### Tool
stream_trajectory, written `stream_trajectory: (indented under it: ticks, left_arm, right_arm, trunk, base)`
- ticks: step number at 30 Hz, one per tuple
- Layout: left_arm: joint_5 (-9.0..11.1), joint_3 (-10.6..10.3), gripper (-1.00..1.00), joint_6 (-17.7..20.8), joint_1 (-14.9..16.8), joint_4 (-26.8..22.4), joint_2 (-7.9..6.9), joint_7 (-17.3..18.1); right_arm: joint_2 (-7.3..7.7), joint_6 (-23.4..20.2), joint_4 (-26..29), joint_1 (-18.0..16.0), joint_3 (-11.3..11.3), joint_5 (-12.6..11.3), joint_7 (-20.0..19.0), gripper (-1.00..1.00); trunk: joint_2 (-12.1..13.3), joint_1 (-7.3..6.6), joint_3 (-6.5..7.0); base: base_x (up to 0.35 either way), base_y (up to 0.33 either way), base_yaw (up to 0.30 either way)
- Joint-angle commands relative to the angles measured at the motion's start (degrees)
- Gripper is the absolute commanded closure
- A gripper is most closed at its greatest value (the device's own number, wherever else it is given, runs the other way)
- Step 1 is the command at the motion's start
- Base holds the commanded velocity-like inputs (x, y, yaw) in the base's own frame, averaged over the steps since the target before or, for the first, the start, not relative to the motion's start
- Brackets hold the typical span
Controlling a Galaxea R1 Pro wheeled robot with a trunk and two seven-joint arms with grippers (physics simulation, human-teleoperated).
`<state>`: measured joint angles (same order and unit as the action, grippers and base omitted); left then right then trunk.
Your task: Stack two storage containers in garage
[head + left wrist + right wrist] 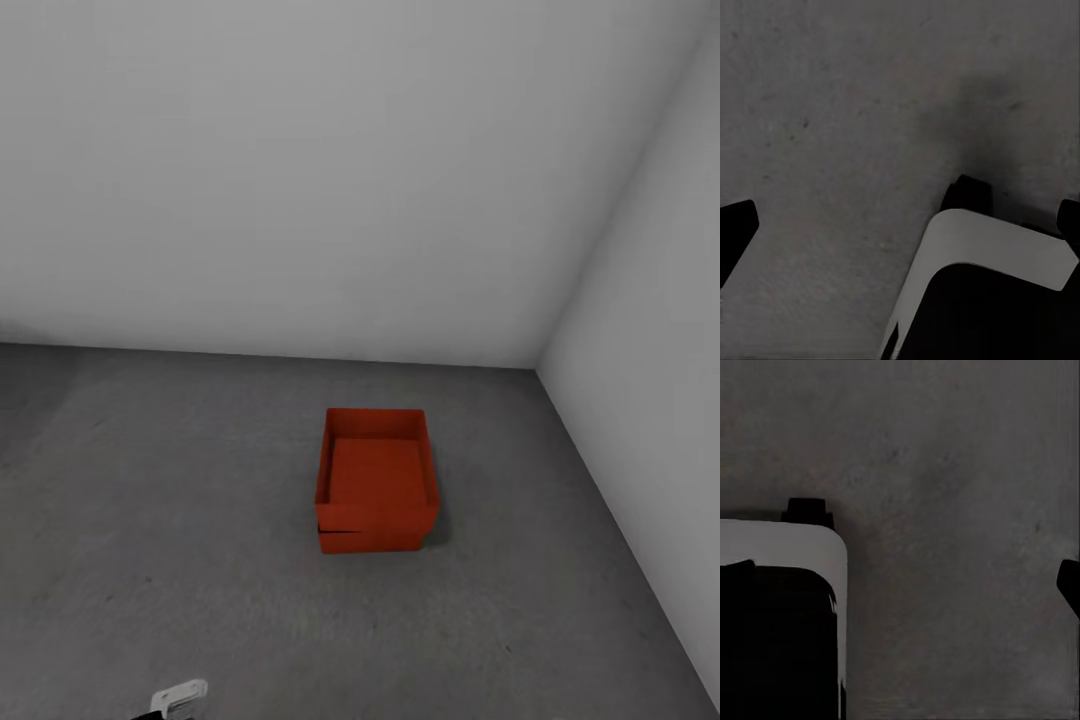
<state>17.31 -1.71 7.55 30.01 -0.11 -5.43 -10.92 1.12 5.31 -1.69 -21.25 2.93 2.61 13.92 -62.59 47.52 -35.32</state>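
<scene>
Two orange-red storage containers stand stacked on the dark grey concrete floor [180,520] of the garage, near its right-hand corner. The upper container [377,470] is open-topped and empty. It sits slightly askew on the lower container [372,541], of which just the front strip shows. Both grippers are well away from the stack. The left gripper [900,225] hangs open over bare floor, one black fingertip at each side of its wrist view. The right gripper [904,581] is also open over bare floor. Nothing is between either pair of fingers.
Plain white-grey walls [300,180] meet in a corner behind and to the right of the stack. A white piece of my left arm [180,693] shows at the head view's lower edge. My white-and-black base [982,247] [787,540] shows under each wrist.
</scene>
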Motion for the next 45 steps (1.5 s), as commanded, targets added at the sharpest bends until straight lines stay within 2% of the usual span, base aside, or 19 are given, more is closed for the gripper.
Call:
stream_trajectory:
  ticks: [1,3,6,9,12,16,19,23,29,31,45]
  left_arm:
    - [0.3,-0.2,-1.0,0.2,-0.4,0.0,0.04,-0.1]
    - [0.0,-0.2,-1.0,0.2,-2.1,0.0,0.16,-0.1]
    - [-0.1,-0.2,-1.0,-0.2,-3.8,-0.1,0.22,0.3]
    - [-0.1,-0.3,-1.0,-1.9,-5.2,0.0,0.25,1.2]
    - [0.0,-0.3,-1.0,-5.7,-7.5,0.0,0.38,2.0]
    - [0.1,-0.2,-1.0,-8.2,-8.5,-0.2,0.41,2.1]
    - [0.1,-0.2,-1.0,-8.2,-8.5,-0.1,0.42,2.1]
    - [0.1,-0.2,-1.0,-8.2,-8.5,-0.1,0.42,2.1]
    - [0.1,-0.2,-1.0,-8.2,-8.5,-0.1,0.42,2.1]
    - [0.1,-0.2,-1.0,-8.2,-8.5,-0.1,0.42,2.1]
    - [0.1,-0.2,-1.0,-8.2,-8.5,-0.1,0.42,2.1]
  right_arm:
    - [-0.04,0.2,-0.2,0.8,0.4,0.6,0.2,-1.0]
    - [-0.15,0.4,-0.2,3.6,0.4,1.0,0.2,-1.0]
    - [-0.27,0.4,-0.2,5.4,0.3,1.1,0.1,-1.0]
    - [-0.36,0.4,-0.2,6.0,0.3,1.1,0.0,-1.0]
    - [-0.4,0.4,-0.2,6.2,0.3,1.2,-0.1,-1.0]
    - [-0.42,0.2,-0.2,6.3,0.3,1.4,-0.7,-1.0]
    - [-0.82,0.5,-0.2,6.5,0.2,1.3,-0.9,-1.0]
    - [-0.86,1.1,-0.2,7.8,0.2,1.4,-3.8,-1.0]
    - [-0.5,1.2,-0.2,8.1,0.2,1.3,-9.6,-1.0]
    - [-0.46,1.2,-0.2,8.1,0.2,1.3,-10.4,-1.0]
    - [-0.37,1.3,-0.2,8.2,0.2,1.2,-11.2,-1.0]
  trunk:
    - [0.0,0.0,-0.03]
    - [0.0,0.0,-0.03]
    - [0.0,0.0,-0.03]
    - [0.0,0.0,-0.03]
    - [0.0,0.0,-0.03]
    - [0.0,0.0,-0.03]
    - [0.0,0.0,0.1]
    - [0.0,0.0,0.44]
    - [0.0,0.0,0.98]
    - [0.0,0.0,1.16]
    - [0.0,0.0,2.44]
  base:
    - [0.0,0.0,0.0]
    - [0.0,0.0,0.0]
    - [0.0,0.0,0.0]
    - [0.0,0.0,0.0]
    - [0.0,0.0,0.0]
    - [0.0,0.0,0.0]
    - [0.0,0.0,0.0]
    - [0.0,0.0,0.0]
    - [0.0,0.0,0.0]
    - [0.0,0.0,0.0]
    - [0.0,0.0,0.0]
